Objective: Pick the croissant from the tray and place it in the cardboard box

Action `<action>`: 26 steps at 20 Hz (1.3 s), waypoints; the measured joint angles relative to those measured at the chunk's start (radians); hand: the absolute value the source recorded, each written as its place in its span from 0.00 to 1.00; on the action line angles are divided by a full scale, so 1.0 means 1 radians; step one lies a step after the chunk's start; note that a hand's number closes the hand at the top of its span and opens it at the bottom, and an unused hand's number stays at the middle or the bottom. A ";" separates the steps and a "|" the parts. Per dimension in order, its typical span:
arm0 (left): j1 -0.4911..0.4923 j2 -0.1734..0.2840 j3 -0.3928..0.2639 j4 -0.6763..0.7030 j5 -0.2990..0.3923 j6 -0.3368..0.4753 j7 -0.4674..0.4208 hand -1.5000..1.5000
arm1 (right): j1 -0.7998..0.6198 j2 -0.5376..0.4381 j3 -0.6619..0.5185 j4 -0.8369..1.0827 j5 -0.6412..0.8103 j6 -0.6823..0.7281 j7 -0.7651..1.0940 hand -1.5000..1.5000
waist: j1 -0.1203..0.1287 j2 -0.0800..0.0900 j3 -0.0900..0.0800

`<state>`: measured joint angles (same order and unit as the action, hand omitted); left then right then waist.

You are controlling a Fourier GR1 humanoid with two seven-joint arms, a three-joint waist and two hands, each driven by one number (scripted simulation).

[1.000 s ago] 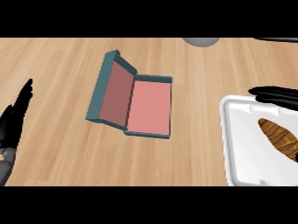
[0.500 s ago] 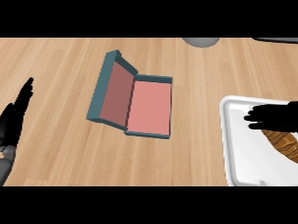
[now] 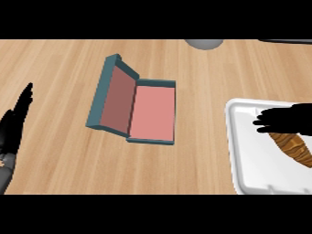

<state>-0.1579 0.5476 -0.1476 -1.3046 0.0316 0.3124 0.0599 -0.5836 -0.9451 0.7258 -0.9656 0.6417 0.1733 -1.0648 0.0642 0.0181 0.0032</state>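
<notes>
The right hand (image 3: 294, 119) hovers over the croissant's (image 3: 293, 147) upper end, fingers spread, clamped on nothing. The croissant lies on the tray (image 3: 249, 151), tapering away below the hand. It looks light and flaky, so take it across its thick middle. The box (image 3: 151, 115) lies open, well left. The left hand (image 3: 11, 125) rests, fingers straight, far left.

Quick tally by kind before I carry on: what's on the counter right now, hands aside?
Croissant: 1, on the tray
White tray: 1
Open box, teal outside, pink inside: 1
Grey round object at the far edge, cut off: 1
Dark object at the far right edge, mostly out of view: 1
Total: 5
</notes>
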 measured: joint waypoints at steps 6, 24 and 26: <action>0.015 0.014 0.027 0.008 0.004 -0.015 -0.015 0.50 | -0.049 0.057 0.048 0.123 0.025 -0.044 -0.045 0.00 | -0.010 -0.003 -0.001; 0.021 0.001 0.064 0.029 -0.015 -0.030 -0.014 0.50 | -0.085 0.069 0.157 0.164 0.039 -0.105 -0.083 0.00 | -0.043 -0.012 -0.002; 0.030 -0.004 0.068 0.029 -0.019 -0.032 -0.023 0.50 | -0.083 0.092 0.162 0.197 0.056 -0.115 -0.076 0.00 | -0.043 -0.013 -0.003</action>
<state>-0.1282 0.5432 -0.0796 -1.2756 0.0123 0.2807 0.0364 -0.6664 -0.8531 0.8874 -0.7684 0.6974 0.0586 -1.1412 0.0212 0.0055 0.0007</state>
